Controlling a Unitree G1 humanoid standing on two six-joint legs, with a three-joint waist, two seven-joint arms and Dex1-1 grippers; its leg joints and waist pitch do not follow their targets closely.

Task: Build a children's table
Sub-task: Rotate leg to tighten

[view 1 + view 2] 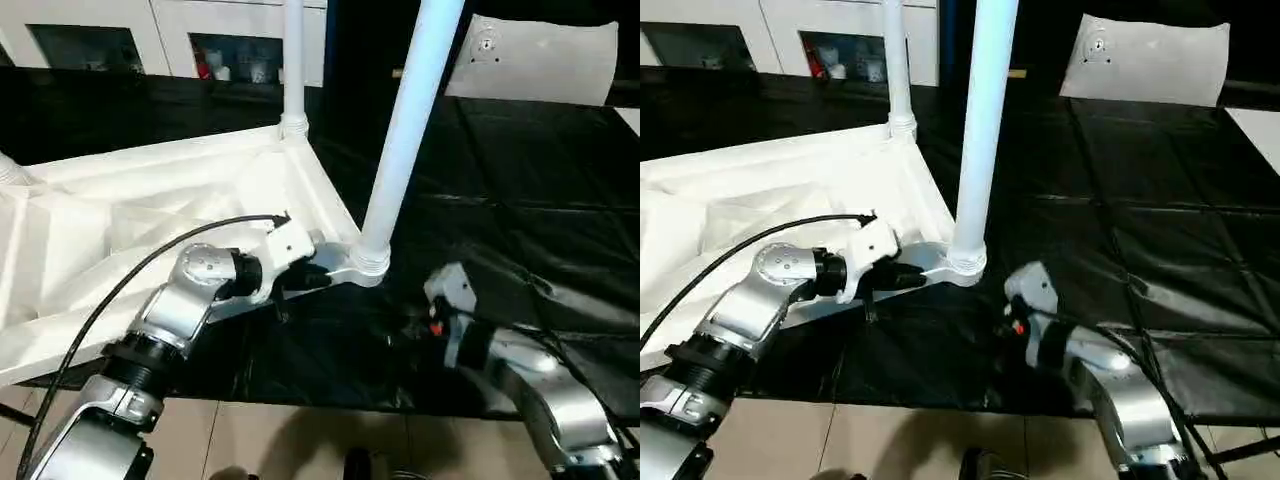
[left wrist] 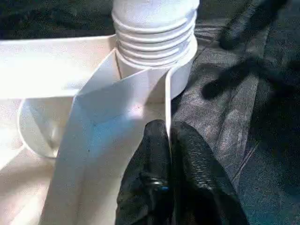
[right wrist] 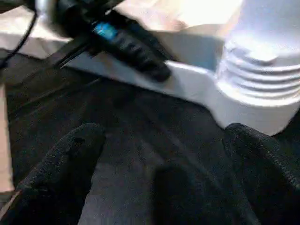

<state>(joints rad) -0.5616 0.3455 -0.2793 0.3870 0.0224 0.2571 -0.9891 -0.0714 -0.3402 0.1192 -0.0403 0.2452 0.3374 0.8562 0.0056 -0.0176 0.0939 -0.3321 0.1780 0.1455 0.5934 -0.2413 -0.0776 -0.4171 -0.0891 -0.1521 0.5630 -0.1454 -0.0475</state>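
The children's table lies upside down on the black cloth, its white top showing ribs. One leg stands upright in the near corner socket. A second leg stands in the far corner. My left gripper is shut on the top's thin rim wall, just beside the near socket. My right gripper is open, with its fingers spread wide low over the cloth. It faces the same socket and holds nothing. My right wrist hangs to the right of the leg's base.
A white cabinet with glass doors stands at the back. A white curved panel lies at the back right. Black cloth stretches to the right. The cloth's front edge drops to bare floor. A black cable loops over my left arm.
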